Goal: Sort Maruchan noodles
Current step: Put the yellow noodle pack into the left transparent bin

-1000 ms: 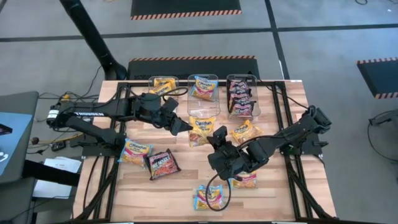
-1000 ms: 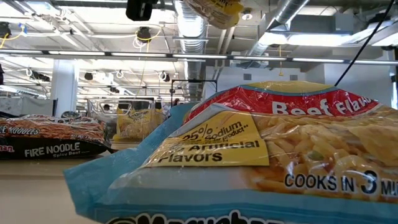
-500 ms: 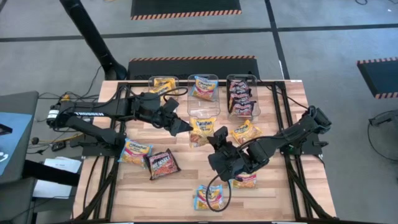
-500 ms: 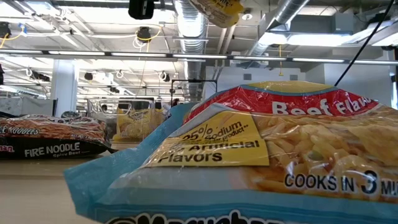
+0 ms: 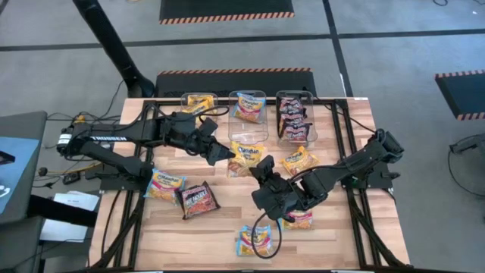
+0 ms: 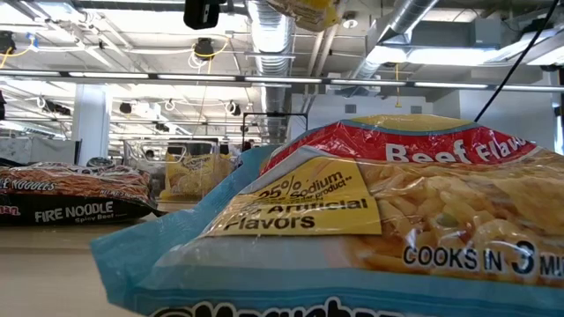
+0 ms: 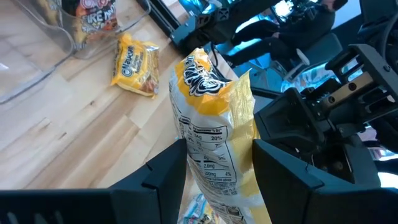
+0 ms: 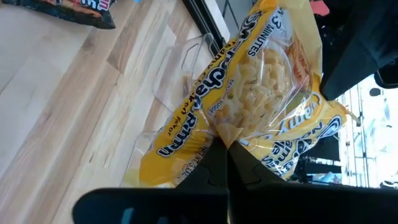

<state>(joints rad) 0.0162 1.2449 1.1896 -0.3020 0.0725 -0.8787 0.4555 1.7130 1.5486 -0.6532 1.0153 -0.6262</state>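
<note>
Yellow noodle packet (image 5: 246, 154) pinched aloft over mid-table by the pressed-together right fingers (image 8: 211, 177), just eased between the spread left fingers (image 7: 165, 171): handover seemingly near, drop into far-edge bins (image 5: 230, 127) still pending.

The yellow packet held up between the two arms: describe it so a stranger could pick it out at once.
Start at the three clear bins along the table's far edge. Just in front of the middle bin, both arms meet at one yellow-orange packet. The right gripper is shut on it and the left gripper has its jaws around it. Unlike every other packet, it is off the wood.
</note>
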